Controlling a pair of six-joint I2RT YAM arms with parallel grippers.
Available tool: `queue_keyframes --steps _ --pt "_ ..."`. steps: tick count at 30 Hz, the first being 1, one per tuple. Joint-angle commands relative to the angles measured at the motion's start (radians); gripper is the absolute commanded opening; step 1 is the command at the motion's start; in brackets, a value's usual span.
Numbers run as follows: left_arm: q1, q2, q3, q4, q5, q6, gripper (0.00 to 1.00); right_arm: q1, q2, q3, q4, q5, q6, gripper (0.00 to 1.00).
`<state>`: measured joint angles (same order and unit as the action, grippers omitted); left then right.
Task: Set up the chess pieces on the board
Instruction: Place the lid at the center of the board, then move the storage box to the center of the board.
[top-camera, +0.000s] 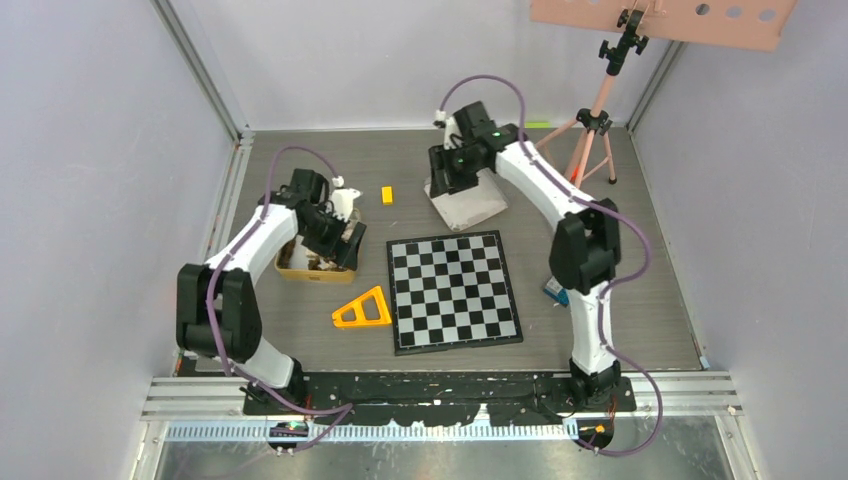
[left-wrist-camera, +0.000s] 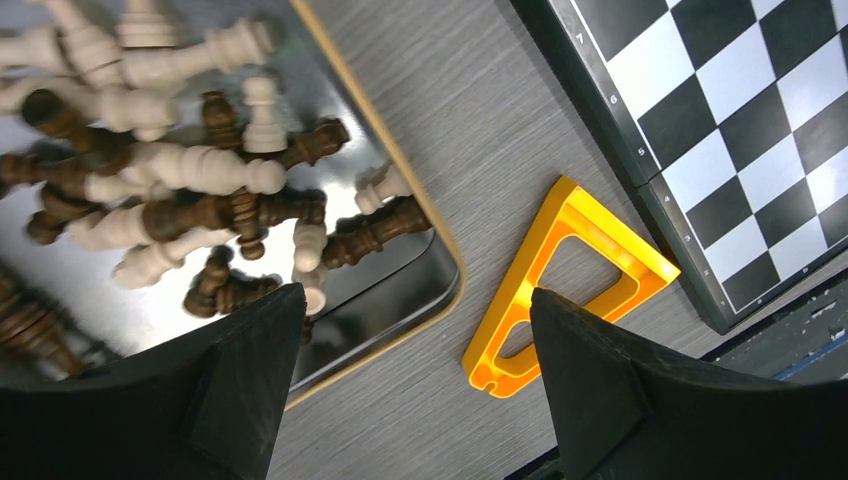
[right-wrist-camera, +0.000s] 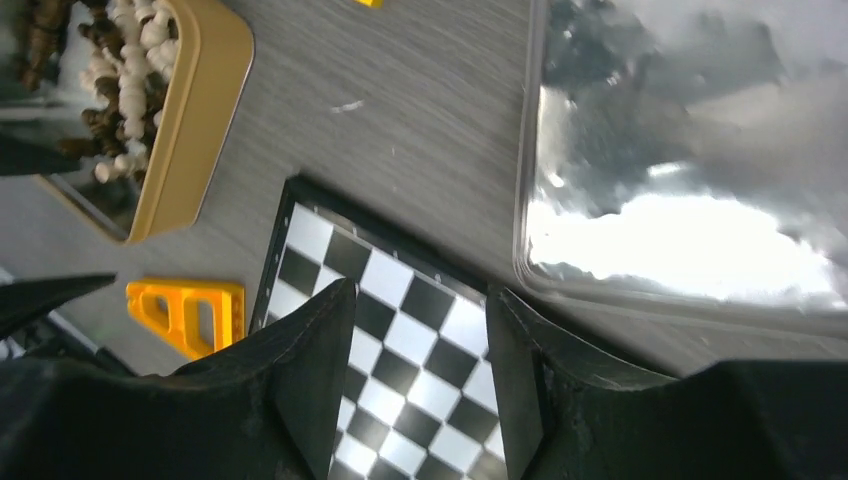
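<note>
The black-and-white board (top-camera: 455, 290) lies flat mid-table with no pieces on it. The chess pieces (left-wrist-camera: 180, 190), dark brown and pale, lie jumbled in a gold tin (top-camera: 300, 268) left of the board. My left gripper (top-camera: 345, 240) hovers open and empty over the tin's near corner (left-wrist-camera: 440, 240); in its wrist view the gripper (left-wrist-camera: 415, 300) spans the tin's edge and bare table. My right gripper (top-camera: 450, 178) is open and empty at the back, above the silver lid (right-wrist-camera: 680, 150). Its wrist view shows the gripper (right-wrist-camera: 420, 295) with the board's squares between the fingers.
An orange triangular frame (top-camera: 363, 310) lies between the tin and the board's left edge. A small yellow block (top-camera: 387, 195) sits behind the board. A pink tripod (top-camera: 595, 120) stands at the back right. A small blue item (top-camera: 555, 292) lies by the right arm.
</note>
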<state>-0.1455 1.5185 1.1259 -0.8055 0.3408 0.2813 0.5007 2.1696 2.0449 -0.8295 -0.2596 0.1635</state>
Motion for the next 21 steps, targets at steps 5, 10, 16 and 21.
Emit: queue_keyframes --steps 5,10,16,21 --pt "-0.058 0.076 -0.01 -0.084 0.018 0.019 0.83 -0.114 -0.308 -0.304 0.028 -0.165 -0.172 0.57" --pt "-0.072 0.08 -0.021 -0.123 0.069 -0.013 0.83 -0.126 -0.412 -0.458 0.031 -0.117 -0.249 0.57" --pt "-0.08 0.135 0.026 -0.202 0.176 -0.049 0.85 -0.132 -0.485 -0.557 0.03 -0.072 -0.294 0.56" --pt "-0.083 0.21 0.057 -0.268 0.216 -0.073 0.84 -0.143 -0.521 -0.593 0.008 -0.057 -0.326 0.56"
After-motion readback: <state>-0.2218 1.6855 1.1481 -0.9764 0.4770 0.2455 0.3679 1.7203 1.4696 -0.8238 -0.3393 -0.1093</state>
